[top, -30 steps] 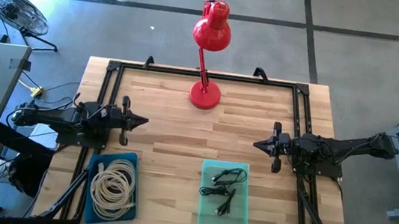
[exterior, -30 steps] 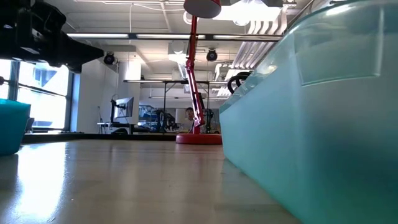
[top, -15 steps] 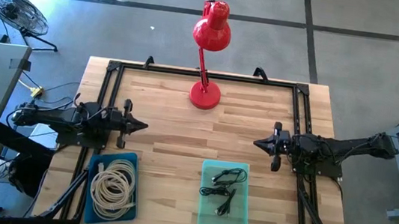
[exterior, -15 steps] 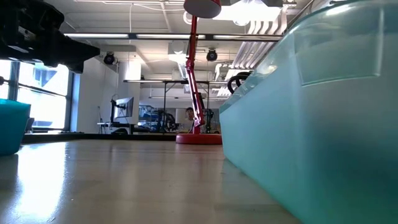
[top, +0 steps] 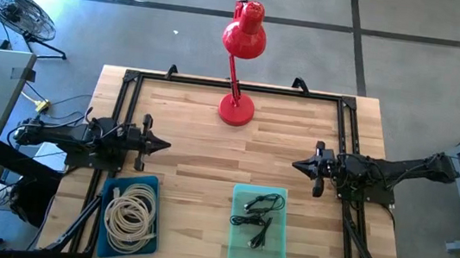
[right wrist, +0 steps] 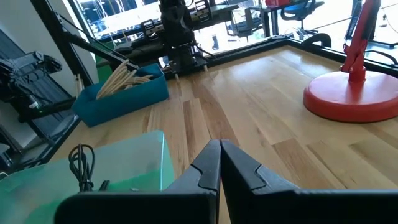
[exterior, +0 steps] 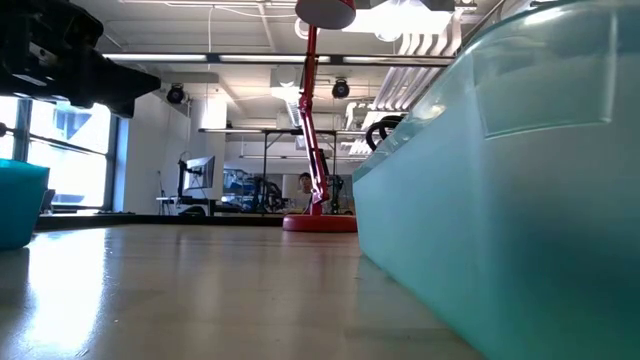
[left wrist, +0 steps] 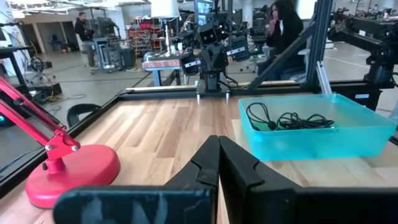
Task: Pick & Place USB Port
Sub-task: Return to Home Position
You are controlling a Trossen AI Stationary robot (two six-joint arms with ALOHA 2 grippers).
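High view: we see the left gripper (top: 162, 146) at 9 o'clock shifted slightly toward the front and settled, pinched together like the right gripper (top: 298, 165) at 3, with USB cables (top: 263, 204) lying in the green bin (top: 238, 252) at 5, so sorting looks finished.

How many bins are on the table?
2. The blue bin sits near the left arm, holding a coiled beige cable; the green bin sits nearer the right arm, holding black cables. None seems hidden.
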